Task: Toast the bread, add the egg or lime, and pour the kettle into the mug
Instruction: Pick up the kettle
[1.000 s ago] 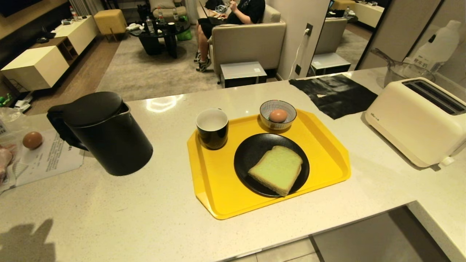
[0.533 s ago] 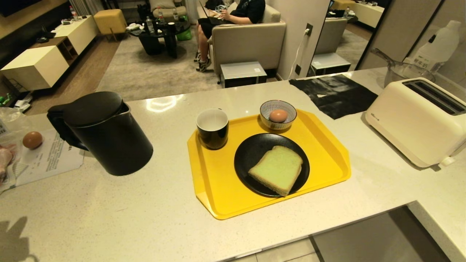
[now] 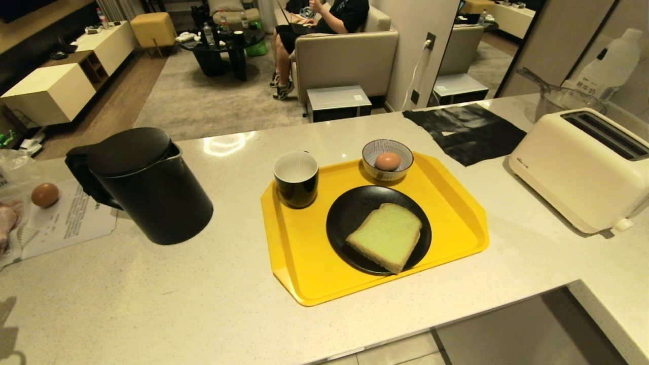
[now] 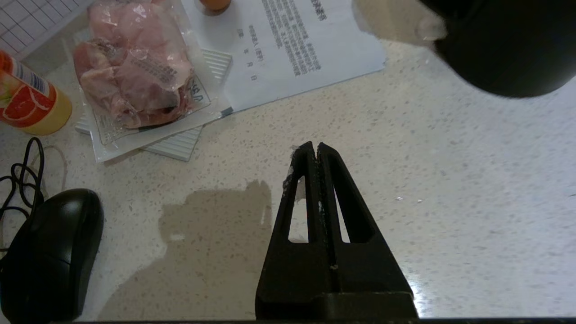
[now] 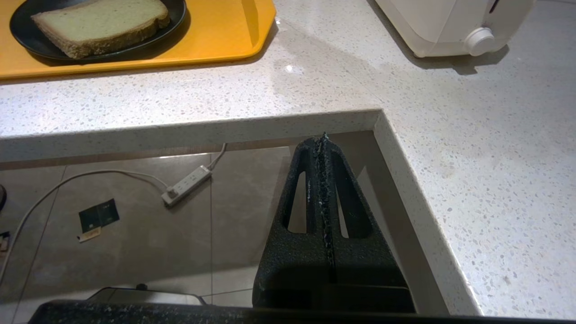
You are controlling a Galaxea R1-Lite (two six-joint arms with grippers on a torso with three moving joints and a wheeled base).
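The pale green bread [image 3: 386,235] lies on a black plate [image 3: 350,213] on the yellow tray [image 3: 304,274]. The black mug [image 3: 296,178] stands at the tray's far left corner. An egg [image 3: 388,161] rests in a striped bowl [image 3: 377,147]. The black kettle [image 3: 147,185] stands left of the tray, lid shut. Neither gripper shows in the head view. My left gripper [image 4: 313,146] is shut and empty over bare counter near the kettle [image 4: 508,45]. My right gripper [image 5: 323,139] is shut and empty, just past the counter edge, with the bread [image 5: 101,24] beyond it.
A cream toaster [image 3: 583,167] stands right of the tray, a black cloth [image 3: 466,132] behind. A second egg [image 3: 44,194] lies on paper [image 3: 71,218] at far left. A meat pack [image 4: 135,67], a bottle [image 4: 27,99] and a black mouse [image 4: 49,252] lie near the left gripper. A person sits beyond.
The arm's shadow at the head view's lower left corner has shrunk and slid out toward the left edge. Objects on the counter have not moved.
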